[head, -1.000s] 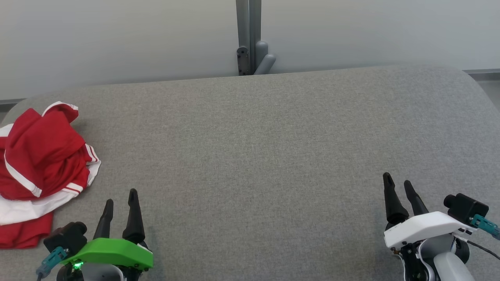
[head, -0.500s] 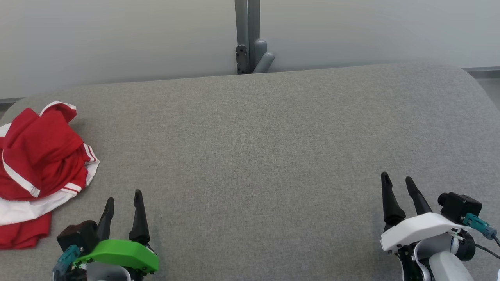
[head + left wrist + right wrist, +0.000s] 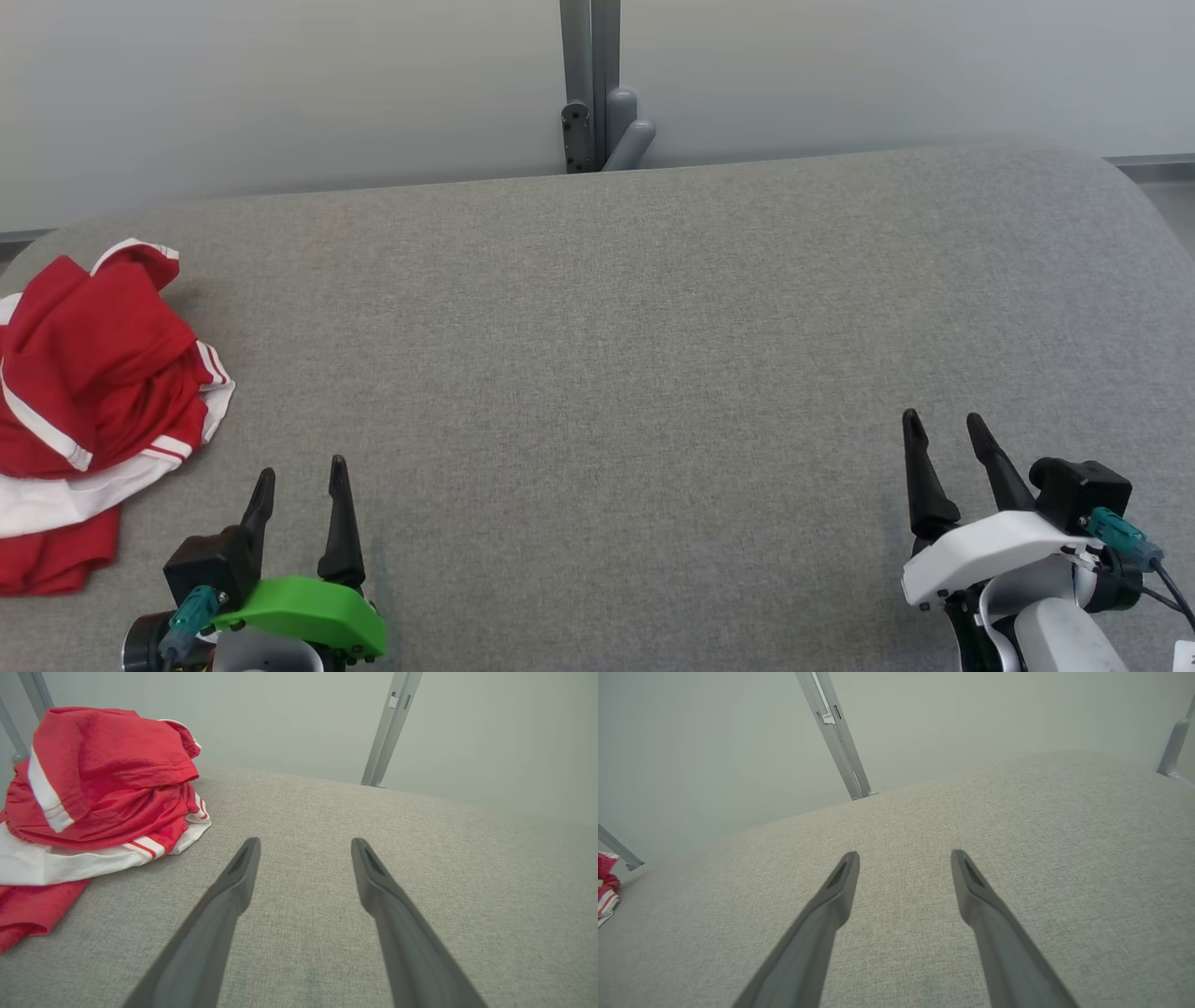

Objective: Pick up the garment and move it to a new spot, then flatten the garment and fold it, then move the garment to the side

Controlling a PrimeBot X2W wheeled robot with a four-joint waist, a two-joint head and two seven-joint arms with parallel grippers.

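The garment (image 3: 89, 392) is a crumpled red piece with white bands, heaped at the left edge of the grey table (image 3: 607, 327). In the left wrist view the garment (image 3: 98, 793) rises ahead and to the left of the fingers. My left gripper (image 3: 301, 476) is open at the lower left, to the right of the heap and apart from it, with nothing between its fingers (image 3: 233, 886). My right gripper (image 3: 943, 427) is open at the lower right over bare fabric. The right wrist view catches a sliver of the garment (image 3: 606, 882) at its far left edge.
A grey metal post with a bracket (image 3: 593, 89) stands behind the table's far edge against a pale wall. The table's padded surface curves down at its far right corner (image 3: 1130, 187).
The left gripper has turned a little and shifted slightly right. The right gripper has turned a little in place. The garment lies as before.
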